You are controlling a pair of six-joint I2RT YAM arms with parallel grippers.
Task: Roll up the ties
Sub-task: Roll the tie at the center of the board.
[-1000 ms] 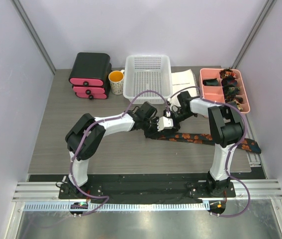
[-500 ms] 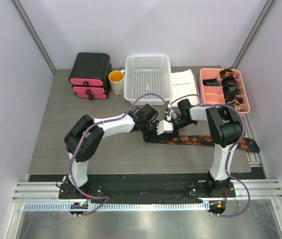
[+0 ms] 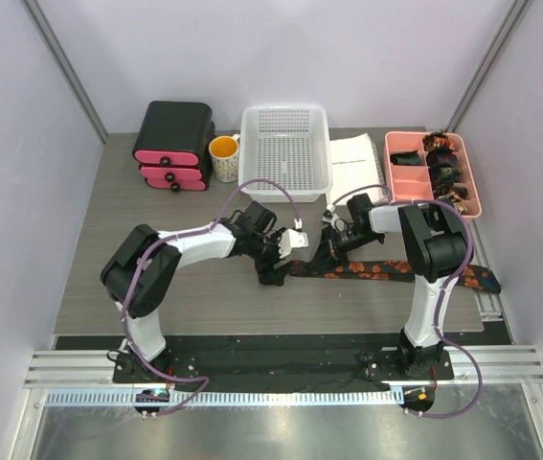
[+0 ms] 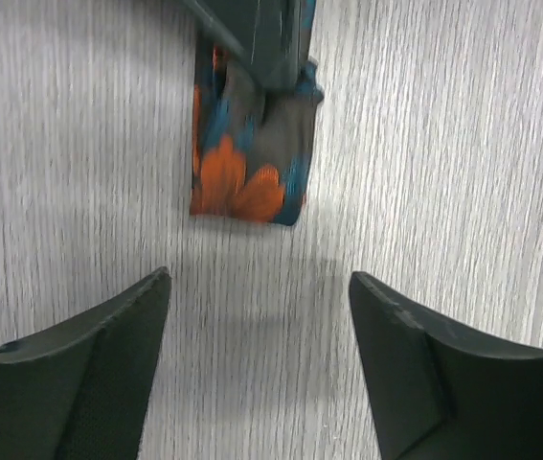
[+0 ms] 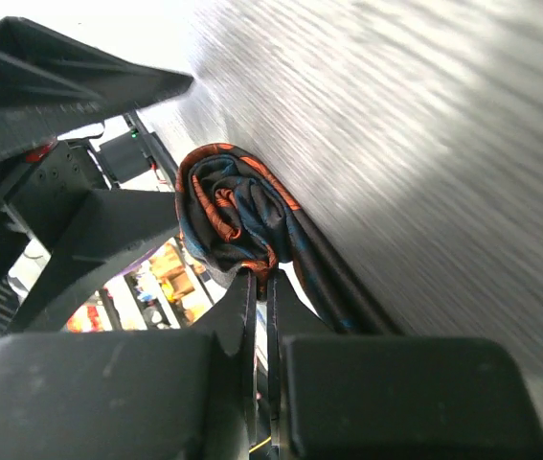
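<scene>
R jaws pinch tie (image 5: 233,216) coil; L jaws apart, empty.

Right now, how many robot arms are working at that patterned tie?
2, both reaching to mid-table: the left arm, left end effector open just short of the tie; the right arm, right end effector pinching the tie's rolled end.

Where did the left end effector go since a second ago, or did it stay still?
Yes. The left end effector slid left and back toward the near side, farther from the white basket.
</scene>
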